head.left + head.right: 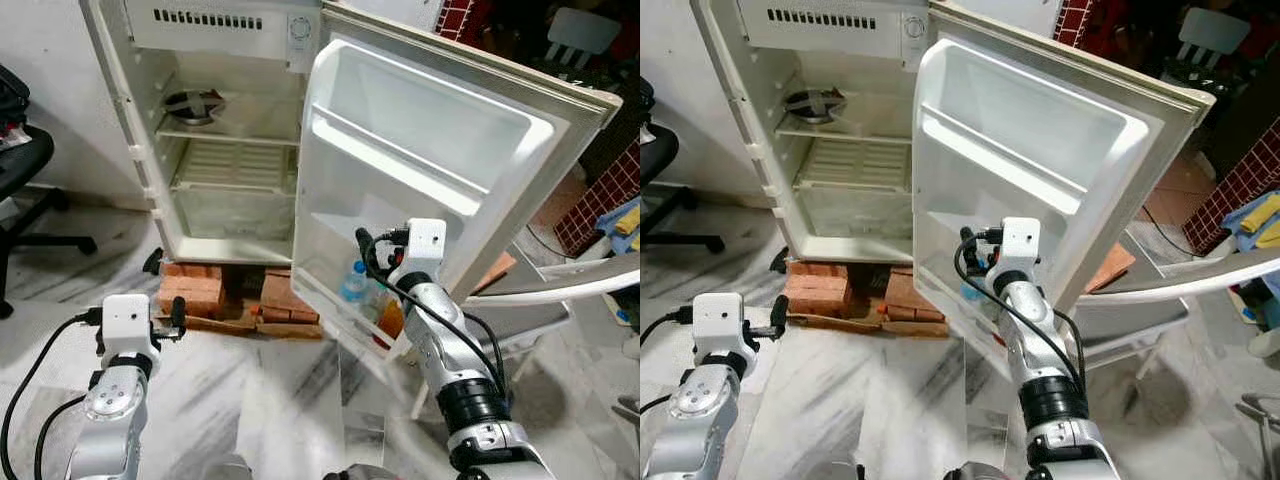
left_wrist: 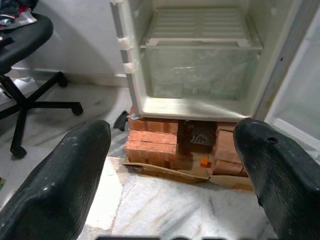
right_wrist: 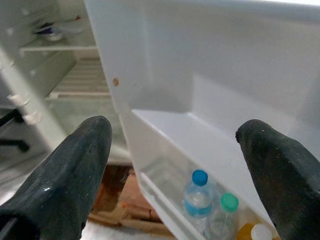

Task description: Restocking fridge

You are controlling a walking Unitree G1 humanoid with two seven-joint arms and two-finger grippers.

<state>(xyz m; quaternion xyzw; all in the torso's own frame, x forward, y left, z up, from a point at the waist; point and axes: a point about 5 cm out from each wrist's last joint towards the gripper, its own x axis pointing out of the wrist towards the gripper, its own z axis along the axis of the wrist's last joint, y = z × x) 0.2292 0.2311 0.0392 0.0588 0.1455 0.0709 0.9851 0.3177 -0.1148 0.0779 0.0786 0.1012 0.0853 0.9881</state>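
Left eye view: white fridge stands open on red bricks; its door holds a blue-capped bottle in the bottom rack. Right claw reaches at that rack.

Left wrist view: left claw spread, empty, facing the bricks.

Right wrist view: right claw spread, empty, above blue-, green- and white-capped bottles.

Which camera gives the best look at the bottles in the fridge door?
The right wrist view: the bottles stand clear in the door's bottom shelf, caps visible. In the eye views the right arm partly hides them.
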